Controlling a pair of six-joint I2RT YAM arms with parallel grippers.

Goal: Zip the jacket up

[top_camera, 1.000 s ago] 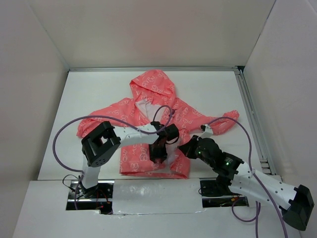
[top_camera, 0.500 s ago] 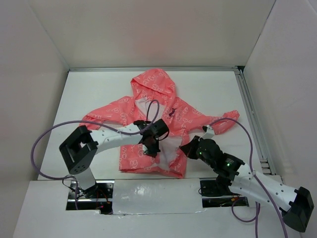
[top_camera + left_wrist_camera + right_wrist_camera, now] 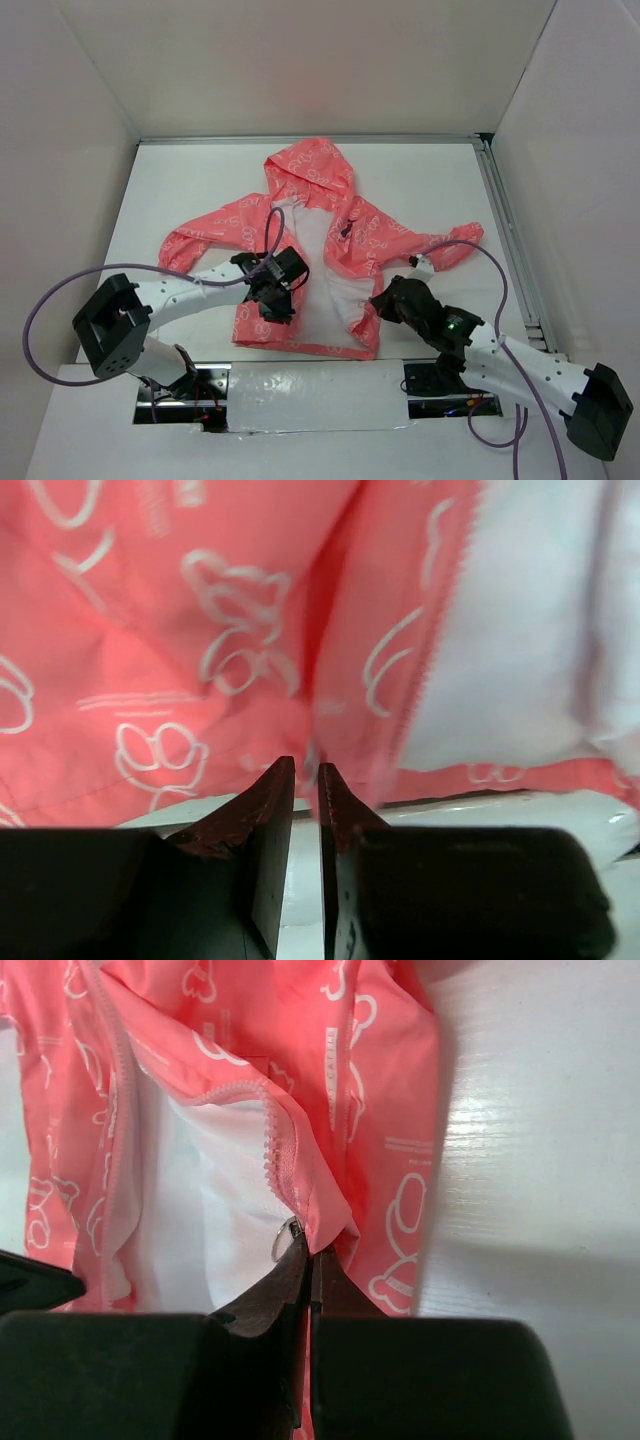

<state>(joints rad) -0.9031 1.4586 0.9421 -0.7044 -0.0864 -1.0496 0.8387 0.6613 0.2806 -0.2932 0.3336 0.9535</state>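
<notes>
Jacket (image 3: 312, 180): we found it lying open on the counter (image 3: 200, 180). Left end effector (image 3: 305, 770) was just above its left panel. Right end effector (image 3: 308, 1258) was clamped at the near end of the zipper (image 3: 268, 1150).

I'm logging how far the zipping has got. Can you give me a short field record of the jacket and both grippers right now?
jacket: lying on the table, front open, pale lining showing
zipper: undone, its two sides apart
left gripper: slightly open, just above one front panel
right gripper: shut on the other panel's bottom corner, by the zipper end
</notes>
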